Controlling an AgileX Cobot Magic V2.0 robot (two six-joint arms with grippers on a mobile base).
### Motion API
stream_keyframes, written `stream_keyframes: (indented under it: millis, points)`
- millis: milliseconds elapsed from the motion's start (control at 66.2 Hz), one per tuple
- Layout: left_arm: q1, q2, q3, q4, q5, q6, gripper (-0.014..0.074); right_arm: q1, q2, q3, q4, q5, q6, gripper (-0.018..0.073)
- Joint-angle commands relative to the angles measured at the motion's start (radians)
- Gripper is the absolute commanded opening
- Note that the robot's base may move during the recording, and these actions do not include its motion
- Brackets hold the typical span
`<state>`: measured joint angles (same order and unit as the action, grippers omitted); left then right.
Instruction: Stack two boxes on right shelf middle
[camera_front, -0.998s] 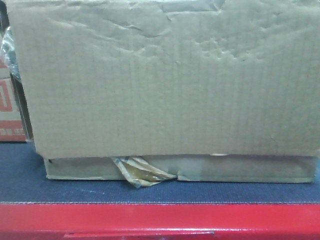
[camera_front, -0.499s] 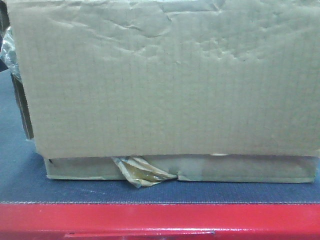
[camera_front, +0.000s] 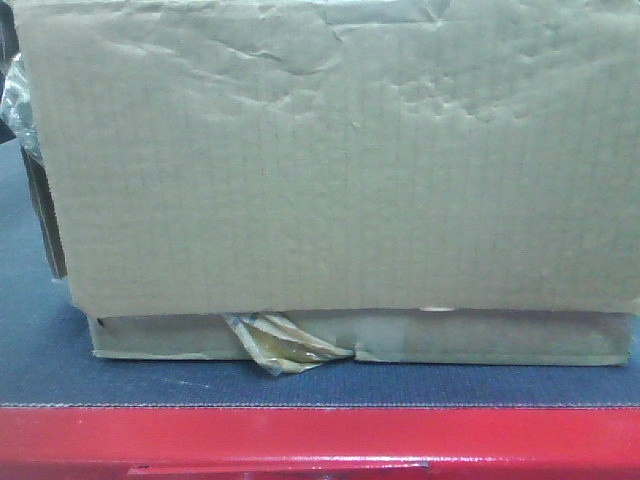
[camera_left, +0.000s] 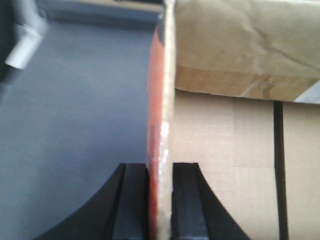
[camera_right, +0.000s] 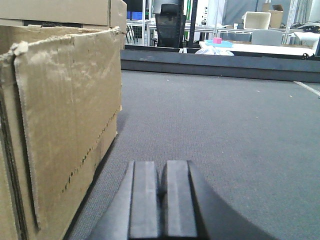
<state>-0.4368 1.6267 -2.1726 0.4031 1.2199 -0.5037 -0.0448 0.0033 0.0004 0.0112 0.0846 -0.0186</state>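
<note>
- Stacking looks unstarted: box (camera_front: 340, 170) sits on the table (camera_front: 300, 385), no shelf in view
- Left pincer (camera_left: 160, 200) pinches a cardboard flap (camera_left: 163, 100)
- Right pincer (camera_right: 160, 200) is pressed together, empty, box just to its left

The box (camera_front: 340, 160) was matt brown corrugated cardboard, creased and dimpled up top. Its tape tuft (camera_front: 285, 348) looked glossy, yellowish, crinkly plastic. The surface (camera_front: 300, 385) was dark, matt, cloth-like; its red edge (camera_front: 320, 440) was shiny.
</note>
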Motion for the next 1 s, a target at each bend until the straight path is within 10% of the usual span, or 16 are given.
stream_keyframes:
  millis: [0,469,983]
  points:
    - [-0.076,0.020,0.037,0.013,-0.003,-0.065,-0.0111,-0.006,-0.003,0.000,0.000,-0.017,0.001,-0.0162]
    - [-0.108,0.161,0.239,-0.198,-0.113,-0.125,-0.0111,-0.006,-0.003,0.000,0.000,-0.017,0.001,-0.0162]
    - [-0.110,0.259,0.245,-0.156,-0.059,-0.125,-0.0111,-0.006,-0.003,0.000,0.000,-0.017,0.001,-0.0162]
